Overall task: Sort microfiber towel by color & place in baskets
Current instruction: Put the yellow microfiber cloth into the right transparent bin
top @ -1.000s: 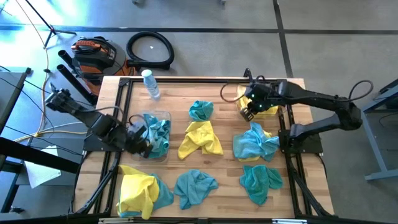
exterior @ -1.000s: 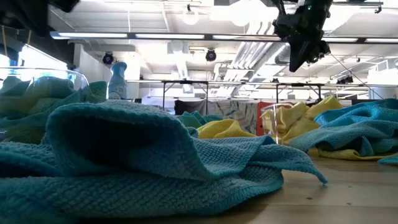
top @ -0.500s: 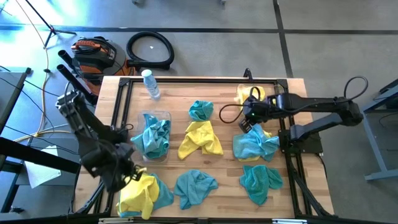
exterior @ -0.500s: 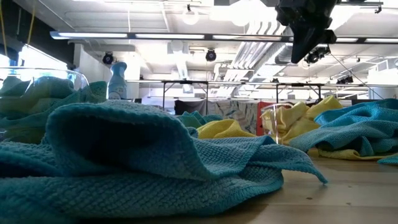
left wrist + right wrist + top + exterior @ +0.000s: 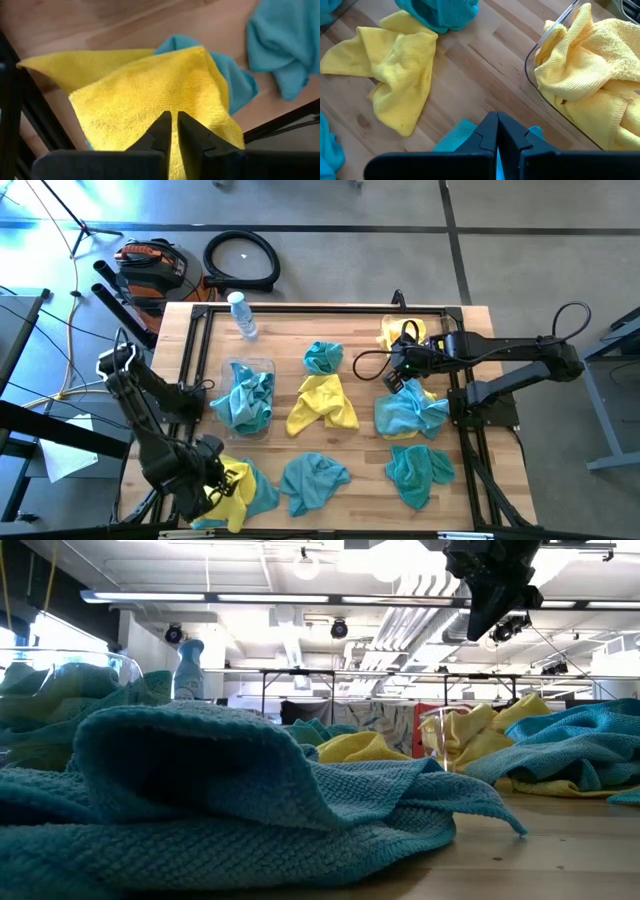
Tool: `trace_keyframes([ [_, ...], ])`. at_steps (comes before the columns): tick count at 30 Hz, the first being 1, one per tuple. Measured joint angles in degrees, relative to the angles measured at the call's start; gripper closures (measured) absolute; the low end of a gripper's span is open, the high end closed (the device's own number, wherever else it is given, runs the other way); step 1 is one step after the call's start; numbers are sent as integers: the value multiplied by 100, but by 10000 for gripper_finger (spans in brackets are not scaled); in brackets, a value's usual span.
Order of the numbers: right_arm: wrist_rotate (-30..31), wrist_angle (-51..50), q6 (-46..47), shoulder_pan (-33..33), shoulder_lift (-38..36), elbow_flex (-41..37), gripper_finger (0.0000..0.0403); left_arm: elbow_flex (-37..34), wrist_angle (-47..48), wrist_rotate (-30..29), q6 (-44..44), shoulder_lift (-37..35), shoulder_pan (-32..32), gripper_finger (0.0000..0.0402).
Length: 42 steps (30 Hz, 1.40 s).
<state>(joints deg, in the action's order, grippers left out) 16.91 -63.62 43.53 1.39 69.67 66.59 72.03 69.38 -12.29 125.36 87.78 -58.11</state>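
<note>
My left gripper [image 5: 215, 478] hangs over the yellow towel [image 5: 145, 90] at the table's near left corner. It points down, its fingers closed to a narrow slit with nothing between them. That towel lies on a teal one [image 5: 236, 82]. My right gripper [image 5: 497, 125] is shut and empty. It hovers above the table [image 5: 397, 370] between the basket [image 5: 538, 47] of yellow towels and a teal towel [image 5: 410, 412]. The other basket [image 5: 248, 366], at centre left, holds teal towels. More loose towels lie on the wood: yellow [image 5: 322, 402], teal [image 5: 322, 357], teal [image 5: 312, 480] and teal [image 5: 420, 470].
A clear bottle [image 5: 242, 315] stands at the far left of the table. A black frame rail [image 5: 195, 380] runs along the left side, and another [image 5: 462, 395] runs along the right. In the low view a teal towel [image 5: 220, 800] fills the foreground.
My left gripper has swung from the basket of teal towels toward the table's near edge and now hangs over the near-left yellow towel. My right arm moved a little from over the yellow basket toward the near edge, then kept still. No towel has moved.
</note>
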Motion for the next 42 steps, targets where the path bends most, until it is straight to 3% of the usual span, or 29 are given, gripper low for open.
trace_keyframes([
  [9, -4, 1, 0, 0, 0, 0, 403, 0, -324, 139, 2, 394, -2, 303],
  [16, -15, 1, -2, 0, 2, 0, 403, 0, -330, 437, -127, 854, -2, 287],
  [20, -17, 2, -9, 0, 2, 0, 403, -2, -337, 684, -140, 1068, 0, 313],
  [25, -15, 1, -47, 0, 2, 0, 403, -2, -355, 750, -139, 999, -1, 392],
  [35, -11, 3, -98, 0, 2, 0, 403, -4, -312, 670, -157, 362, -2, 401],
  [42, -11, 7, -50, 0, 2, 0, 403, 318, -272, -551, -876, -161, -15, 401],
])
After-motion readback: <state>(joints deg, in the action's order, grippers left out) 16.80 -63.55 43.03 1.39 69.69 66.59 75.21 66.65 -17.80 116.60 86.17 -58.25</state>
